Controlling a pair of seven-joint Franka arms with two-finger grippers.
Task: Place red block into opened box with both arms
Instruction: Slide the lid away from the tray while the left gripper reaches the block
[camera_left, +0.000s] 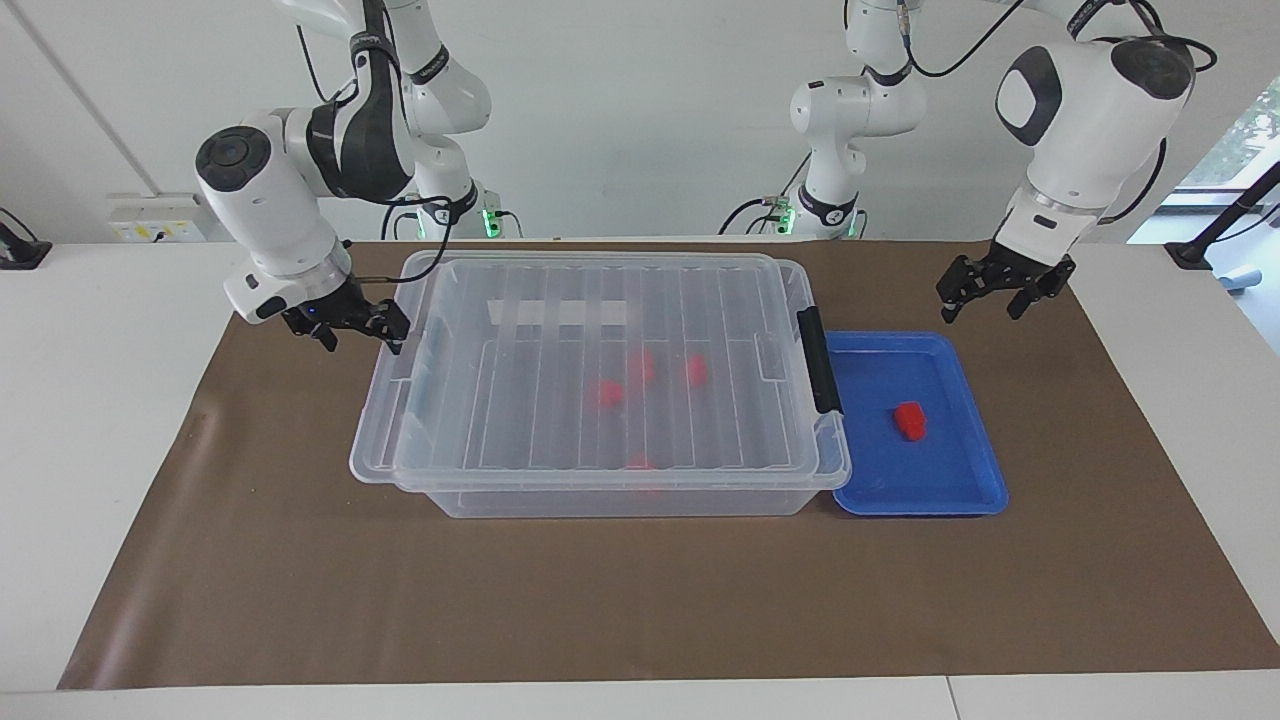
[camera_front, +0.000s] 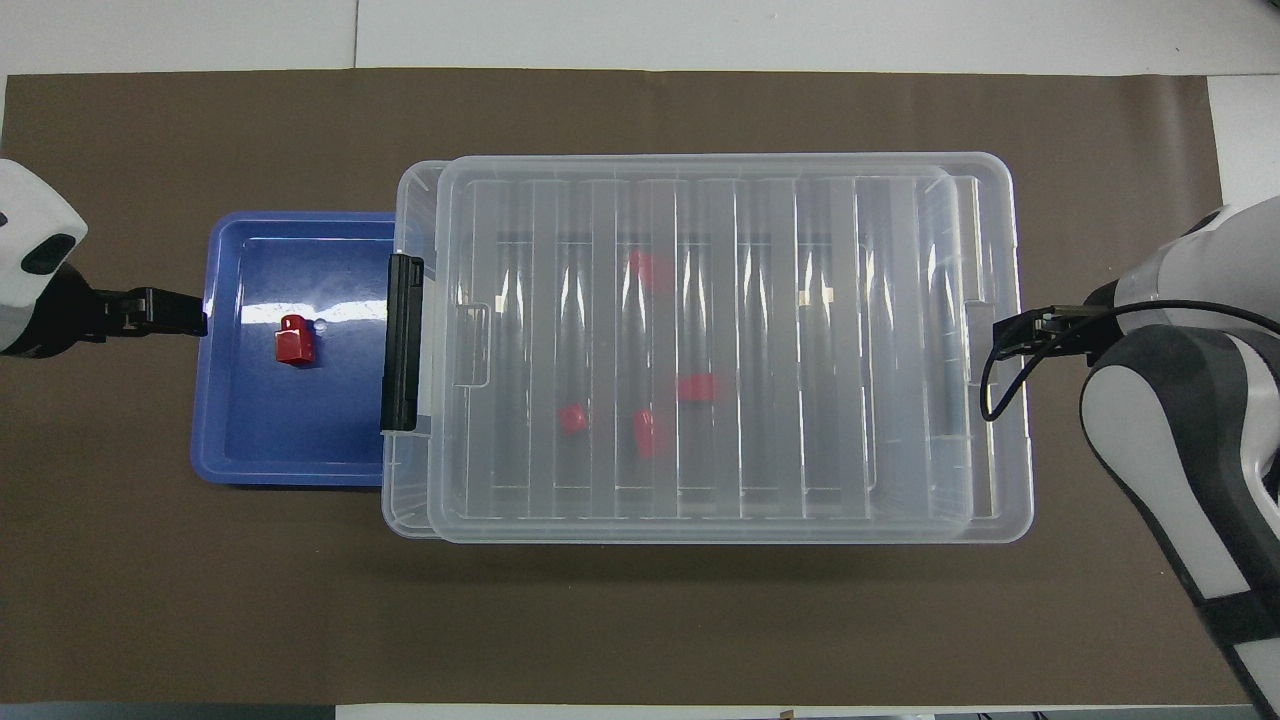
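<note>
Fingers of the right gripper (camera_left: 345, 325) are spread at the lid (camera_left: 600, 370) edge of the box (camera_left: 620, 495); contact cannot be told. Nothing is held by the left gripper (camera_left: 990, 292), spread beside the blue tray (camera_left: 960, 490) with the red block (camera_left: 910, 420).

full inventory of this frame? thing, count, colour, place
box: 1, clear, mid-table on the paper.
lid: 1, clear ribbed, on the box, shifted toward the right arm's end.
latch: 1, black, box end beside the tray.
red blocks in box: 4, red, inside, seen through the lid.
red block: 1, red, in the tray.
tray: 1, blue, beside the box, left arm's end.
paper: 1, brown, covering the table.
right gripper: black, open, at the lid's end.
left gripper: black, open, over the paper by the tray.
</note>
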